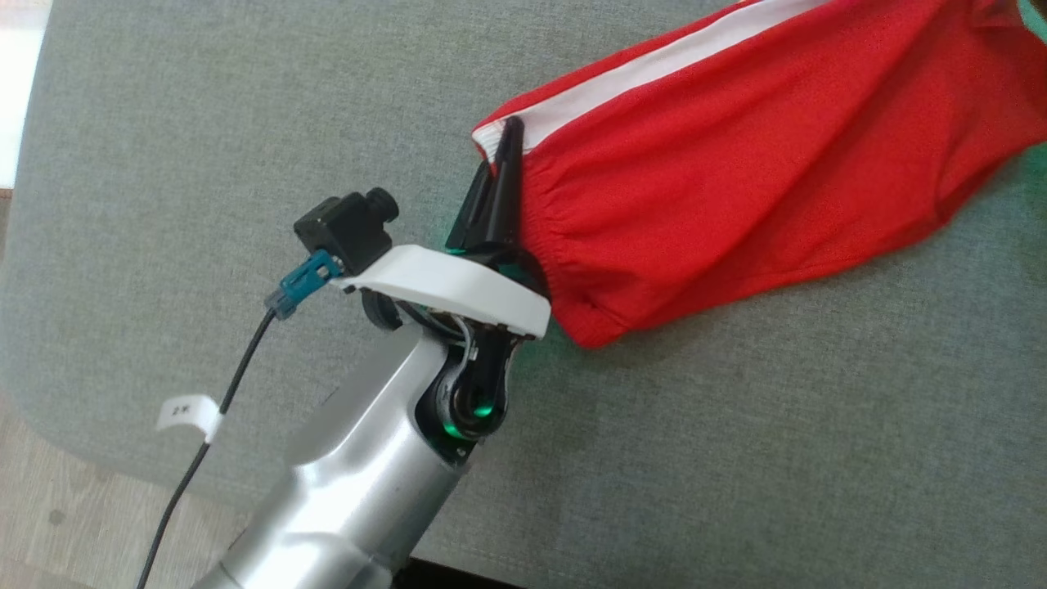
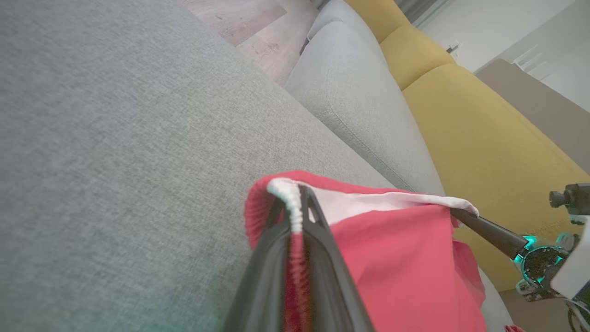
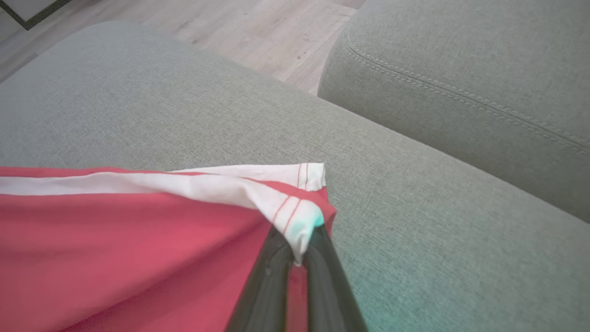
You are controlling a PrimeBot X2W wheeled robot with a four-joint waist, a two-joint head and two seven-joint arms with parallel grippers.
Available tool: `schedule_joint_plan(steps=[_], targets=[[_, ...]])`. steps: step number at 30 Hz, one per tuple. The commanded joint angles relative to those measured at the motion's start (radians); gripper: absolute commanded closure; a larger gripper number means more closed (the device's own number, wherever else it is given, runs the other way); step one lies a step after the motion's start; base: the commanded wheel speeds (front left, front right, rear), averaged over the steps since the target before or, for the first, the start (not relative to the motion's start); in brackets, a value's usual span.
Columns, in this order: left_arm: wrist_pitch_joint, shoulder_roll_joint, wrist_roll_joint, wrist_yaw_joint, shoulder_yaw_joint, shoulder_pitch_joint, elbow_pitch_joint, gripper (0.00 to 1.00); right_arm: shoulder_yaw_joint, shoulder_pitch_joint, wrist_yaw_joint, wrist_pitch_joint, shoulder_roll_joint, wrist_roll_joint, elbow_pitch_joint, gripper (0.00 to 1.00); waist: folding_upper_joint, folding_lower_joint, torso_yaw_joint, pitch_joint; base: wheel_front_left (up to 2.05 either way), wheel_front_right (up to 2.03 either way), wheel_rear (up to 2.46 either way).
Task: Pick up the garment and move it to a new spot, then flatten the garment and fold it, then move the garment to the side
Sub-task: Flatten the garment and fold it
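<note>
The garment [image 1: 736,180] is red with a white side stripe and an elastic waistband. It is stretched from the middle of the head view toward the upper right, low over the grey cushion [image 1: 245,123]. My left gripper [image 1: 509,135] is shut on the waistband's corner; in the left wrist view the gathered edge sits between its fingers [image 2: 295,207]. My right gripper [image 3: 302,244] is shut on the white-striped hem corner of the garment [image 3: 115,240]. The right gripper [image 2: 463,214] also appears in the left wrist view, at the far end of the garment [image 2: 392,267].
The grey cushion's rounded edge runs along the left, with wooden floor [image 1: 49,507] beyond it. A second grey cushion [image 3: 461,69] lies across a gap past the garment. A yellow sofa [image 2: 484,129] stands behind.
</note>
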Motion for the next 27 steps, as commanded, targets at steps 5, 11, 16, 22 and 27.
schedule_joint_plan(steps=[5, 11, 16, 22, 27], targets=[[-0.039, 0.011, -0.017, 0.026, -0.007, -0.036, 0.001, 0.05, 0.043, -0.02, 0.007, -0.142, -0.001, -0.037, 0.024, 0.0, 0.0, -0.0001, -0.004, -0.001, 0.0, 0.0, 0.0], [-0.056, 0.018, 0.003, 0.05, -0.008, -0.023, 0.037, 0.0, 0.063, -0.009, 0.007, -0.199, 0.027, -0.027, 0.095, 0.0, 0.0, -0.0001, -0.039, -0.036, 0.0, 0.0, 0.0], [-0.07, 0.062, 0.075, 0.09, -0.008, 0.005, 0.02, 0.0, 0.043, 0.021, 0.007, -0.196, 0.029, 0.012, 0.116, 0.0, 0.0, -0.0001, -0.069, -0.07, 0.0, 0.0, 0.0], [-0.081, 0.105, 0.255, 0.169, 0.0, 0.037, -0.052, 0.0, -0.039, 0.066, 0.007, -0.153, 0.076, 0.056, 0.158, 0.0, 0.0, -0.0001, -0.074, -0.082, 0.0, 0.0, 0.0], [-0.082, 0.083, 0.47, 0.206, 0.06, 0.09, -0.151, 0.0, -0.118, 0.078, 0.007, -0.049, 0.146, 0.057, 0.206, 0.0, 0.0, -0.0001, -0.052, -0.055, 0.0, 0.0, 0.0]])
